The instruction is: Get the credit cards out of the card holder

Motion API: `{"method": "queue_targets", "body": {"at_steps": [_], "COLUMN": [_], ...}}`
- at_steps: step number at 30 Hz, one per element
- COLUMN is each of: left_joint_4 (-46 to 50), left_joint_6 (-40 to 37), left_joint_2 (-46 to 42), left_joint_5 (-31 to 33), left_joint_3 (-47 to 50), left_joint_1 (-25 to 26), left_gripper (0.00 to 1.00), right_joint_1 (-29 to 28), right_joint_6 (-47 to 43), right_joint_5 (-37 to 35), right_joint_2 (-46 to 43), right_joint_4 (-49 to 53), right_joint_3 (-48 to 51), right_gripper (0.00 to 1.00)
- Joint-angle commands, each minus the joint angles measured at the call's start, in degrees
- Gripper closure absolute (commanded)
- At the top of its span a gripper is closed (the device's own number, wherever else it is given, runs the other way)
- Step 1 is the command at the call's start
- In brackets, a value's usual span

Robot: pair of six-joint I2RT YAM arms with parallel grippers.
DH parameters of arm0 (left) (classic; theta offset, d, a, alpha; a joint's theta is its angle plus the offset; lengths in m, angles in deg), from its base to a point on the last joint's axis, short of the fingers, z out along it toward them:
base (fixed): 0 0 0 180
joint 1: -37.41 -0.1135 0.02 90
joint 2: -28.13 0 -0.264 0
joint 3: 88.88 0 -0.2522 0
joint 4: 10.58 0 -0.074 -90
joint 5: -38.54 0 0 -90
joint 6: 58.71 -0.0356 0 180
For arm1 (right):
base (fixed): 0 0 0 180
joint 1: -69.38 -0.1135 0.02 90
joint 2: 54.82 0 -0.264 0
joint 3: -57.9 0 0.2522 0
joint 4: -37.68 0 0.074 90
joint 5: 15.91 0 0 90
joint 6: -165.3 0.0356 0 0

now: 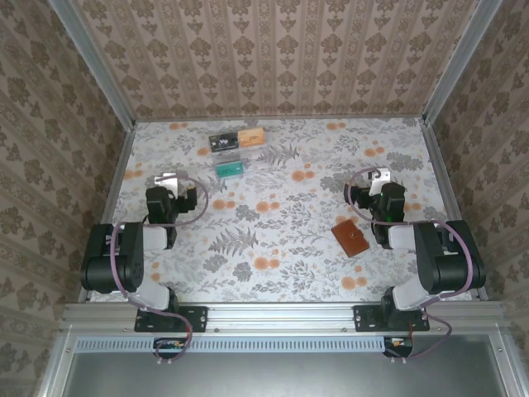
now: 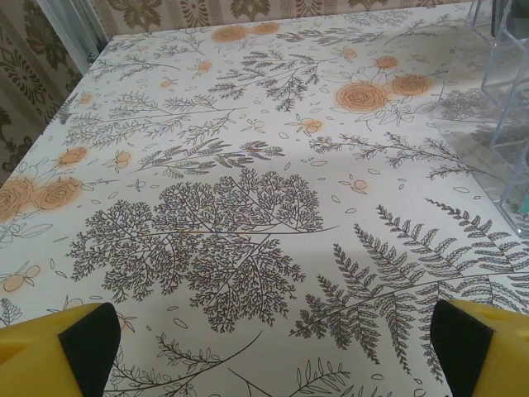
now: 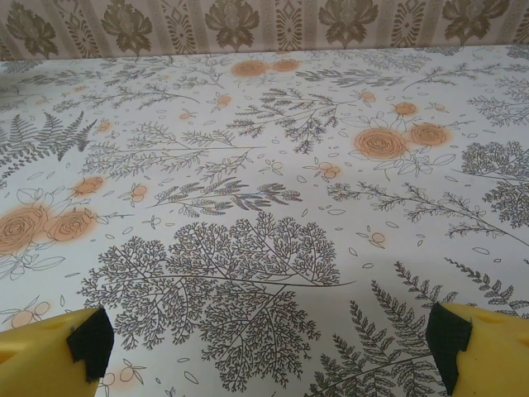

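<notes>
The card holder (image 1: 350,238), a small reddish-brown leather wallet, lies folded shut on the flowered table, just left of my right arm. Three credit cards sit far back left: a black one (image 1: 221,141), an orange-tan one (image 1: 251,135) and a teal-green one (image 1: 229,168). My left gripper (image 1: 168,179) hovers at the left, short of the cards, and is open with nothing in it. In the left wrist view its yellow fingers (image 2: 58,351) stand wide apart over bare cloth. My right gripper (image 1: 378,175) is open and empty behind the holder, its fingers (image 3: 488,351) spread wide.
A clear plastic tray (image 2: 504,91) stands at the right edge of the left wrist view, and the cards rest at it (image 1: 240,155). Patterned walls with metal rails (image 1: 116,169) close the table on three sides.
</notes>
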State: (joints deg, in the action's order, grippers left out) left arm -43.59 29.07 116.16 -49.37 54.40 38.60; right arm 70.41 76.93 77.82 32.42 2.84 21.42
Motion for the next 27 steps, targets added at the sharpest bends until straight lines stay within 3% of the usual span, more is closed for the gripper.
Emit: {"method": "queue_targets", "body": {"at_steps": [1, 23, 27], "left_joint_4": [-1.7, -1.4, 6.3], "left_joint_6": [-0.8, -0.6, -1.0], "left_joint_2": [-0.1, -0.2, -4.6], "left_joint_5": [-0.8, -2.2, -3.0], "left_joint_3": [-0.5, -0.5, -3.1], "left_joint_1": [0.1, -0.4, -0.5], "left_gripper": [0.0, 0.0, 0.0], "right_joint_1": [0.1, 0.2, 0.1], "right_joint_6": [-0.6, -0.5, 0.5], "right_joint_5": [1.4, 1.4, -1.4], "right_joint_2": [0.0, 0.1, -0.6], "right_joint_4": [-0.1, 0.0, 0.3], "right_joint_3": [-0.6, -0.7, -0.6], "right_gripper": [0.0, 0.0, 0.0]}}
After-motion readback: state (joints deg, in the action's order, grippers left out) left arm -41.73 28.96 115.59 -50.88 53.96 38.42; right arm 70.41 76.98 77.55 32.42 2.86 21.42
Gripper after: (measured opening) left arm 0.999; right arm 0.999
